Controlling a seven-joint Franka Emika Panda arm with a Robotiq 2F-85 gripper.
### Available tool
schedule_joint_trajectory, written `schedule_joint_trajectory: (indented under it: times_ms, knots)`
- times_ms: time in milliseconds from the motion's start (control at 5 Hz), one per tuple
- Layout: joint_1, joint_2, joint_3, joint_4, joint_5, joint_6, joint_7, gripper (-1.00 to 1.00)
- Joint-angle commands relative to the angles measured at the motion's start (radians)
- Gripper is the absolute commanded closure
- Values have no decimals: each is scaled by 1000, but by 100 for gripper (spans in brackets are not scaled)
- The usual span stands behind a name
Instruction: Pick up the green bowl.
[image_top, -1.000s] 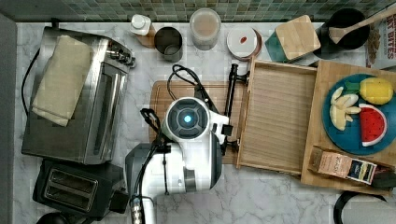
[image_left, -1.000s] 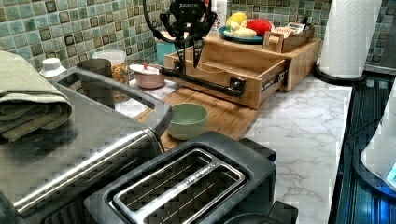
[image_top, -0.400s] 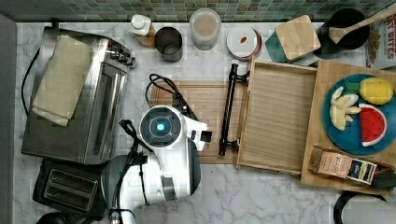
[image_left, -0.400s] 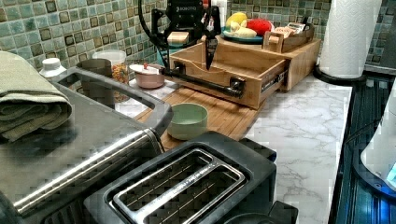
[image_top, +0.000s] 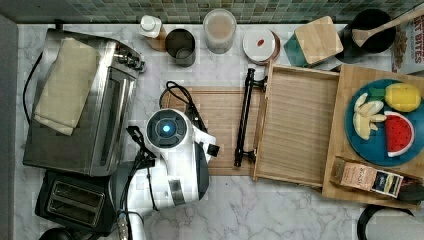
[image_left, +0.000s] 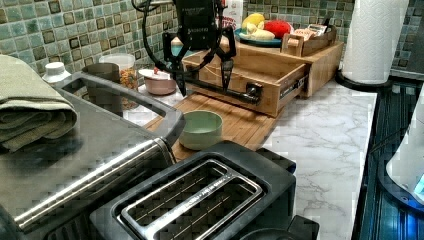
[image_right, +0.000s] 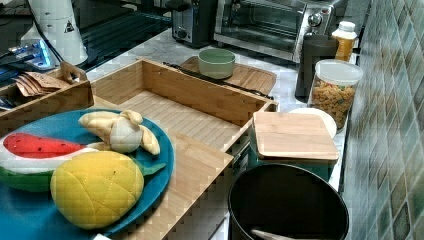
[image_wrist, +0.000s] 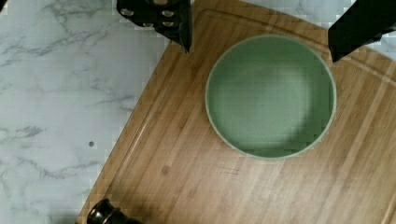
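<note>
Bowl first: the green bowl sits upright and empty on the wooden cutting board, near the board's corner by the toaster, and nothing touches it. My gripper hangs spread wide above it, one finger beside the rim and the other off the opposite side. I judge I am on the approach, so next I must descend, straddle one wall and close.
</note>
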Motion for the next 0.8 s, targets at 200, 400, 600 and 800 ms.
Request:
schedule_joint_trajectory:
  times_ms: [200,400,600,800]
  knots:
    - [-21,-38,-11,-100,-78,97,22,-100]
    - [-25,-31,-9,-155,-98,192,1,-100]
    - [-25,6,-14,-157,-148,218,21,-100]
    - [26,31,-74,-169,-117,246,-28,-100]
